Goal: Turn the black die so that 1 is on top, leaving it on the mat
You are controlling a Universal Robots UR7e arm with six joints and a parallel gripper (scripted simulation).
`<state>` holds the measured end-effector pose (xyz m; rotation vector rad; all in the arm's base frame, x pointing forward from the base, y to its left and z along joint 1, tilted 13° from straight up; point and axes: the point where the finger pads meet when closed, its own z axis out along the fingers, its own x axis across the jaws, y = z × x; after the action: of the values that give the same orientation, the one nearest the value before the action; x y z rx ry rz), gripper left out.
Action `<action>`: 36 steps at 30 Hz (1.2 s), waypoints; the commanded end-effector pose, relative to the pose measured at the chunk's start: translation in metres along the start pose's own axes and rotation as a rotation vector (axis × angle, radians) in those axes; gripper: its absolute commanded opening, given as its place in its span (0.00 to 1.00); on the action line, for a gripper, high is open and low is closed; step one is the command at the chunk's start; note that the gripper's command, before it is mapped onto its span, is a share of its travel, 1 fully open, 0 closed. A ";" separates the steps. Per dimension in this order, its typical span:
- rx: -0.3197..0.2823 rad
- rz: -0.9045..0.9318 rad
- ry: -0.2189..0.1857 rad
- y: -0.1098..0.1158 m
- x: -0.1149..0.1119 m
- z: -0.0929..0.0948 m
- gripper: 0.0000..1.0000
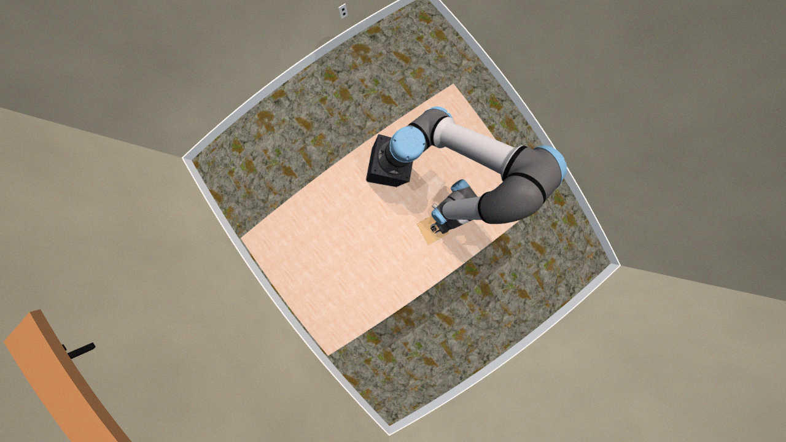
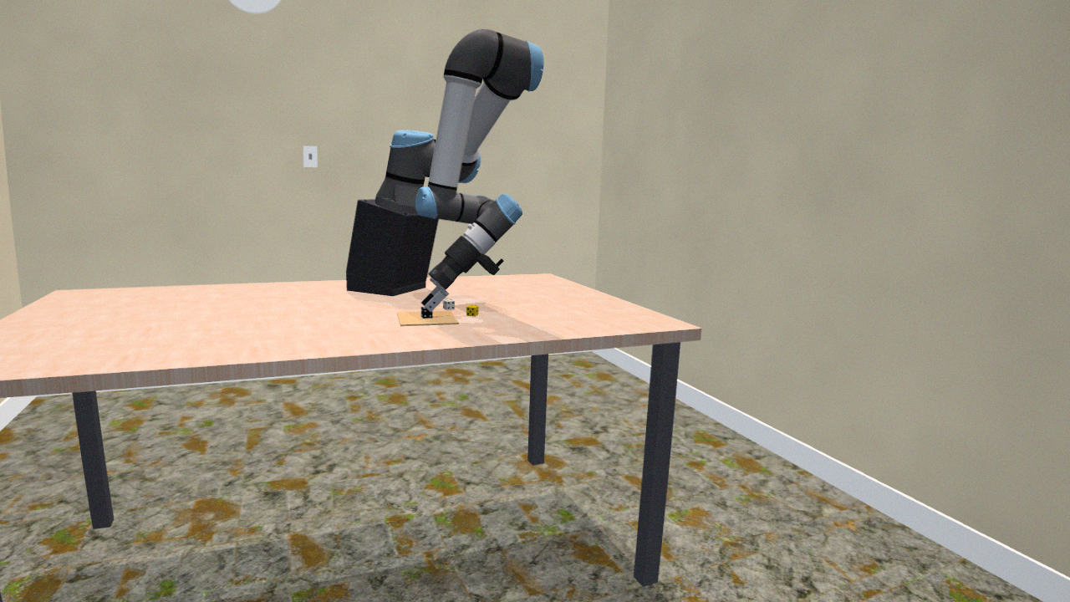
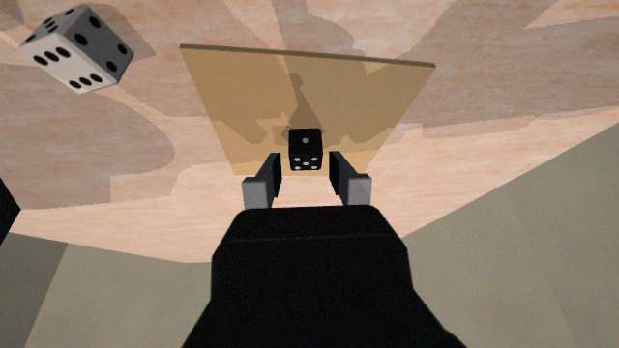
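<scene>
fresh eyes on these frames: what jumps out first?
The bent arm reaching down from its black pedestal at the table's far side. Its open gripper sits low over the tan mat, fingers on either side of the small black die, nothing gripped. A white die lies off the mat on the table; a yellow die lies nearby.
</scene>
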<state>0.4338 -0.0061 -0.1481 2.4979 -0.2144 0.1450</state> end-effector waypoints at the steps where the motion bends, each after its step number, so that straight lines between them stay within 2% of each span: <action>1: 0.000 0.001 0.001 -0.004 0.001 0.004 0.79; 36: 0.000 0.001 0.001 -0.011 0.001 0.011 0.79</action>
<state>0.4366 -0.0040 -0.1636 2.4978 -0.2143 0.1452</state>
